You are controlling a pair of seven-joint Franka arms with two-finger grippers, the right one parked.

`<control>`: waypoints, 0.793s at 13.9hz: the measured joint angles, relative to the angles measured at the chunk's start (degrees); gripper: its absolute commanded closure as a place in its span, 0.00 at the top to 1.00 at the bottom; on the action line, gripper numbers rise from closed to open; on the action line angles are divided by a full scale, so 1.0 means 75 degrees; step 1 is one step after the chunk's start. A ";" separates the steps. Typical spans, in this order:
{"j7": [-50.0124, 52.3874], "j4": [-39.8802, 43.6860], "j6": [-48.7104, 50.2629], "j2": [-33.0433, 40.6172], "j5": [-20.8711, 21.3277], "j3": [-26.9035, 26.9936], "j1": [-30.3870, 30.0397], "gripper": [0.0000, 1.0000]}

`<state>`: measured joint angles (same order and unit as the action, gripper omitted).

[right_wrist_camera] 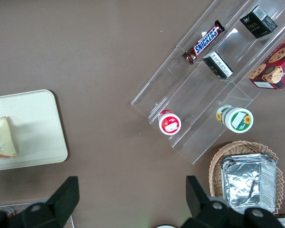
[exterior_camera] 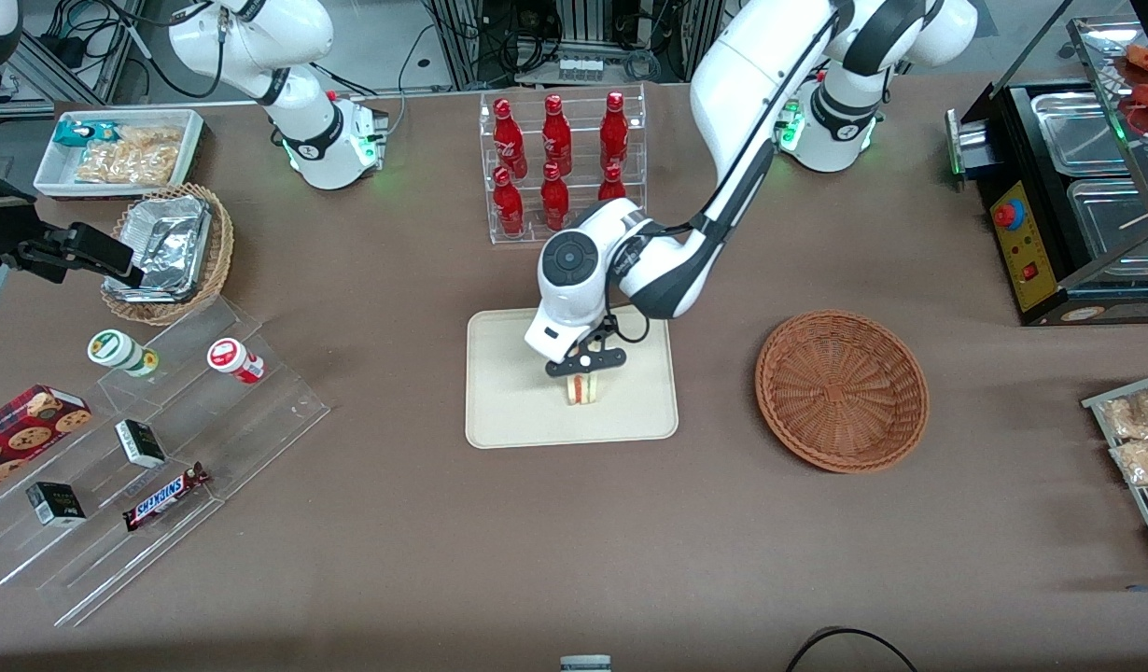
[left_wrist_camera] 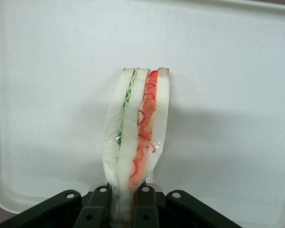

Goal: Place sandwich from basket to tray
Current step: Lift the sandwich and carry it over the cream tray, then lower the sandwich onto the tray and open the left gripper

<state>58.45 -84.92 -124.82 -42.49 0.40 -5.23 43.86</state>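
Sandwich point(left_wrist_camera: 135, 137) stands on edge on the tray point(exterior_camera: 509, 411), clamped by the gripper point(left_wrist_camera: 127, 199). Basket point(exterior_camera: 842, 389) sits beside the tray

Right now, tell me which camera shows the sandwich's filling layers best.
The left wrist view: the sandwich stands edge-on over the tray, green and red layers plain, the gripper shut on it. The front view shows only a small wedge under the gripper; the right wrist view shows its triangular bread face.

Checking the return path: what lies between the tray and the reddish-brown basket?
Only bare brown table, per the front view, between tray and basket. The gripper holds the sandwich over the tray.
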 measured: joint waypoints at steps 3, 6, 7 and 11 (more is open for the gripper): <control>0.0086 0.0201 -0.0040 -0.0124 0.0000 0.0018 0.0024 1.00; 0.0094 0.0341 -0.0043 -0.0147 0.0000 0.0053 0.0017 1.00; 0.0093 0.0418 -0.0044 -0.0140 0.0001 0.0058 0.0017 1.00; 0.0093 0.0765 0.0370 0.0274 0.0003 0.0088 0.0004 1.00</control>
<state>59.15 -79.18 -122.05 -40.43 0.42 -4.57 43.89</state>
